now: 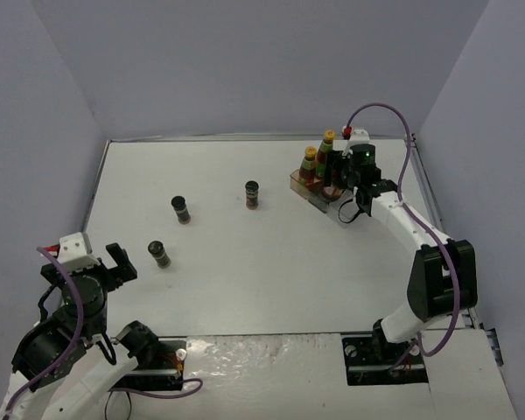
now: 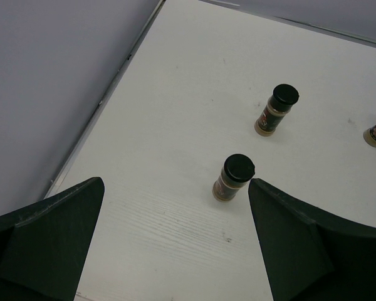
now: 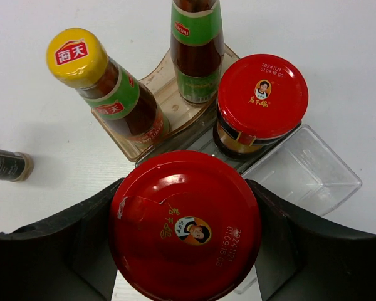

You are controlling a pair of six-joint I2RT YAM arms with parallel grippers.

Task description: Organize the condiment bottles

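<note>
My right gripper [image 1: 339, 179] is at the clear tray [image 1: 299, 184] at the back right, shut on a squat red-lidded jar [image 3: 185, 229], fingers against both sides of its lid. The jar is over the tray's near compartment; whether it rests there I cannot tell. The second red-lidded jar [image 3: 262, 95] and both tall yellow-capped bottles [image 3: 106, 88] [image 3: 196, 50] stand in the tray. Three dark shakers [image 1: 160, 255] [image 1: 181, 210] [image 1: 253, 194] stand on the table's left half. My left gripper [image 1: 114, 262] is open and empty, just left of the nearest shaker [image 2: 234, 177].
An empty clear compartment of the tray [image 3: 307, 172] lies to the right of the held jar. The left wall's foot [image 2: 106, 100] runs close beside my left gripper. One shaker [image 3: 6, 165] shows at the left edge of the right wrist view.
</note>
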